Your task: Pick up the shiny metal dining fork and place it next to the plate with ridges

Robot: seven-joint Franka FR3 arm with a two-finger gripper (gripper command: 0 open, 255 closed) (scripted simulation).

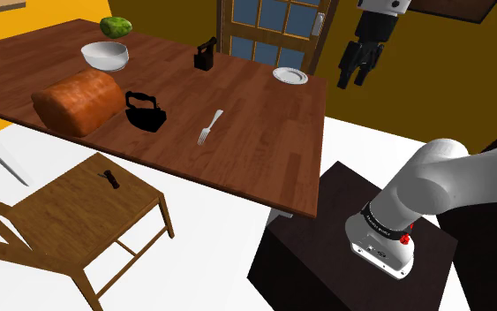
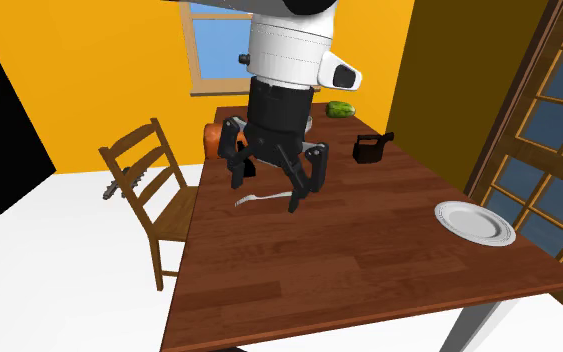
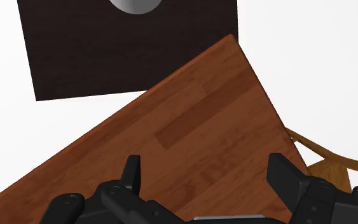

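Note:
The silvery metal fork (image 1: pixel 211 126) lies flat on the brown wooden table (image 1: pixel 264 141), near its middle. The small white ridged plate (image 1: pixel 290 76) sits at the table's far corner on the shoulder view's right. My black gripper (image 1: pixel 352 81) hangs open and high in the air, above the table, holding nothing. In the second exterior view the gripper (image 2: pixel 266 196) hangs in front of the fork (image 2: pixel 252 201), and the plate (image 2: pixel 475 221) is at the right. In the wrist view the fingers (image 3: pixel 131 175) stand wide apart over the table's corner (image 3: pixel 196 127).
On the table stand a white bowl (image 1: pixel 105 56), a brown loaf (image 1: pixel 79 100), a green fruit (image 1: pixel 116 26) and two black iron-like objects (image 1: pixel 145 111) (image 1: pixel 206 56). A wooden chair (image 1: pixel 87 203) stands at the table's near side. The dark stand (image 1: pixel 352 247) is beside the table.

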